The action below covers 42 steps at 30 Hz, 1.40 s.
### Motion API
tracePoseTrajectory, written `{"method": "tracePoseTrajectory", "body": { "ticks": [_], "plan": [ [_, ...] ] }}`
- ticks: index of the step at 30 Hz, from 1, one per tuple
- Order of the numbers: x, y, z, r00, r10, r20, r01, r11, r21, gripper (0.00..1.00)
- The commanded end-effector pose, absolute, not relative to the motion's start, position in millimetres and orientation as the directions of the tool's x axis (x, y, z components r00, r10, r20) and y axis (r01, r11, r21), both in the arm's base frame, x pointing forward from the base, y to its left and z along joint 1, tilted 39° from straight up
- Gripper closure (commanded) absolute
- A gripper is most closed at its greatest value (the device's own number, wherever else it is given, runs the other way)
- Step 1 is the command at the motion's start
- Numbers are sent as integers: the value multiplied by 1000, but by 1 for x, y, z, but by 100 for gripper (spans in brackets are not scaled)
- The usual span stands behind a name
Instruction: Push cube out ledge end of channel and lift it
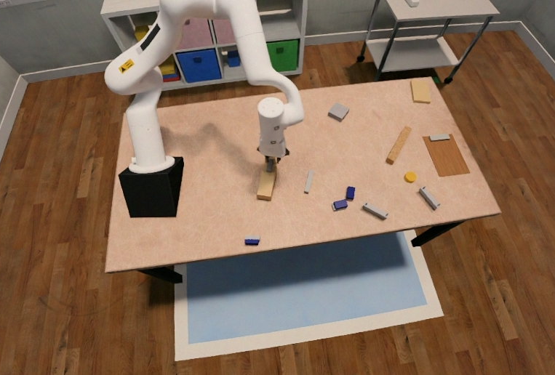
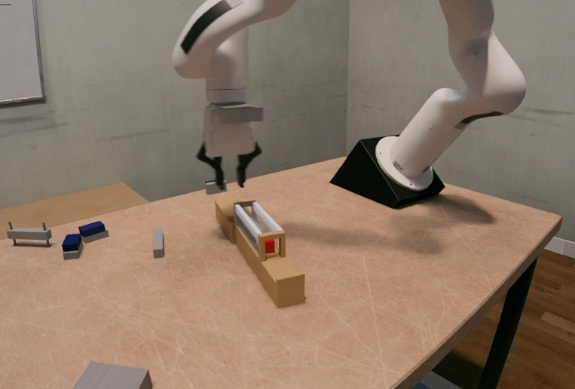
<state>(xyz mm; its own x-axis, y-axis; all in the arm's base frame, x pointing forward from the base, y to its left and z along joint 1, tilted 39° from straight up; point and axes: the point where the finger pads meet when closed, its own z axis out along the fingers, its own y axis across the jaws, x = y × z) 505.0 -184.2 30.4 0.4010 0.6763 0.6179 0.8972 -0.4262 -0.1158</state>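
Observation:
The channel is a tan base with pale side rails and a tan frame at each end, lying in the middle of the table. The red cube sits inside it, at the frame next to the short ledge with the raised lip. The long ledge is at the other end. My gripper hangs above that long-ledge end, clear of the channel, with its fingers apart and nothing between them. In the top view the arm hides the cube.
A grey bar, two blue blocks and a grey pinned piece lie beside the channel. A small blue block and a grey block lie further off. The black robot base stands at the table's side.

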Motion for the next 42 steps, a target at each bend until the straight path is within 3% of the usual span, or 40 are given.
{"method": "tracePoseTrajectory", "body": {
  "ticks": [1,9,42],
  "plan": [
    [565,-220,19,427,658,620,884,-448,-134,61],
    [642,-265,-1,471,643,603,863,-476,-167,61],
    [642,-265,-1,471,643,603,863,-476,-167,61]
  ]
}}
